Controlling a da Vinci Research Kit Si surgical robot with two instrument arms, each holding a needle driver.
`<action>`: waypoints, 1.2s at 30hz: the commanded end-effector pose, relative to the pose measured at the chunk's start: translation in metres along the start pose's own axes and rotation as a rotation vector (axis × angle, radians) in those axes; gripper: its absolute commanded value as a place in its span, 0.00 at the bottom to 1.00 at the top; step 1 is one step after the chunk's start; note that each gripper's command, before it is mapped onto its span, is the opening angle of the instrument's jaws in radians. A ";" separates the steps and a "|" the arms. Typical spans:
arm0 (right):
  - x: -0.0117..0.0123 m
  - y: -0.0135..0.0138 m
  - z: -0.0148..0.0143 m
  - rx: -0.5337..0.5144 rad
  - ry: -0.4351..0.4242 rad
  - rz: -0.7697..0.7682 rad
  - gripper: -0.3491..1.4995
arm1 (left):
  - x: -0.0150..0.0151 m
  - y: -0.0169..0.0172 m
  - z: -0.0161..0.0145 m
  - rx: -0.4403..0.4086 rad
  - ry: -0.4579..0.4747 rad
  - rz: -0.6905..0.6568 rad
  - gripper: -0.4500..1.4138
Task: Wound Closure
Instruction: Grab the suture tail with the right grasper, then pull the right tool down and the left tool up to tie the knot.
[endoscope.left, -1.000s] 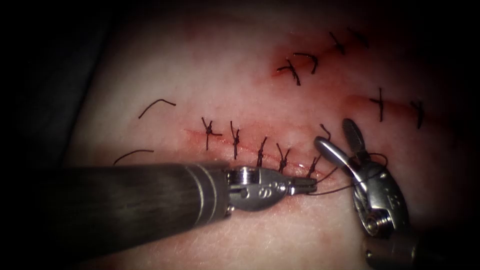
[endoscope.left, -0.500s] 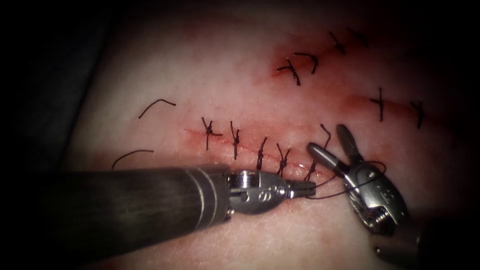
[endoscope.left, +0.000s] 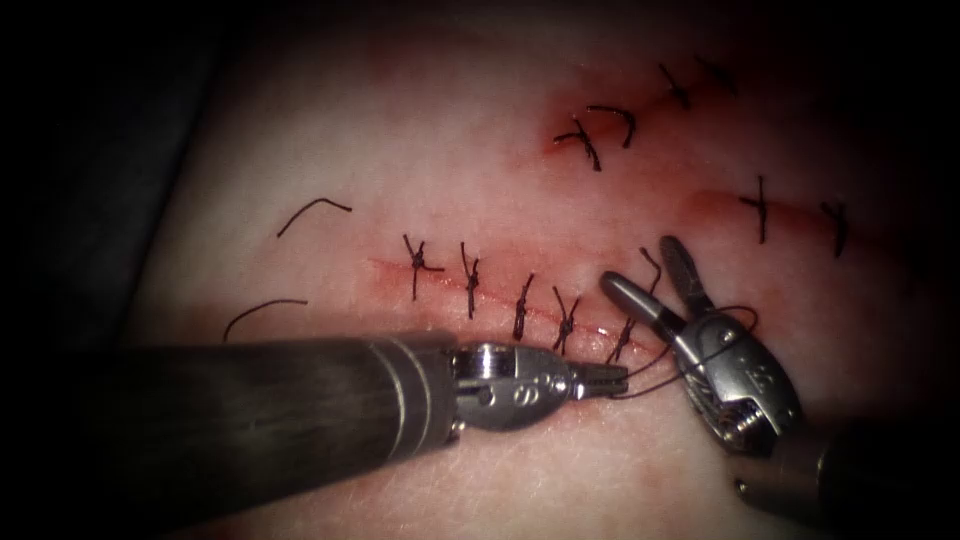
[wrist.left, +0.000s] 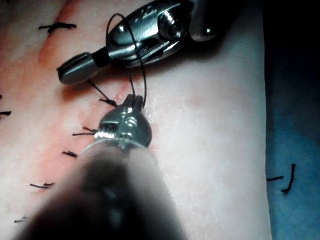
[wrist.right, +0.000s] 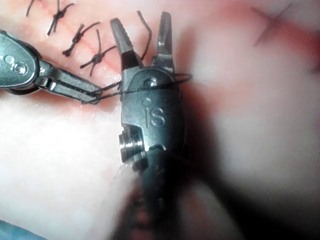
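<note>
The right tool (endoscope.left: 668, 282) has slid leftward toward the cut (endoscope.left: 520, 310) since a second ago, jaws spread and holding nothing — thread (endoscope.left: 700, 345) looped round its wrist, stamped "IS". The left tool (endoscope.left: 618, 378) is clenched on that thread just below the stitches (endoscope.left: 520, 305). Needle not seen

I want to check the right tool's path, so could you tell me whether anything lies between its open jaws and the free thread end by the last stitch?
Nothing visible does. The right tool has its jaws open astride the thread end, above the cut. A thread loop wraps its body, held by the left tool.
</note>
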 end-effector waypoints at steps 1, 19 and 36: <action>-0.0007 -0.0005 -0.0001 0.006 -0.014 -0.008 0.00 | -0.0002 0.0001 0.0006 -0.003 0.000 0.000 0.00; -0.0008 -0.0016 -0.0027 0.023 0.007 -0.021 0.00 | -0.0012 -0.0081 -0.0014 0.003 0.007 -0.074 0.00; -0.0024 -0.0034 -0.0043 0.059 0.036 -0.057 0.00 | -0.0060 -0.0174 0.0048 -0.016 -0.016 -0.261 0.00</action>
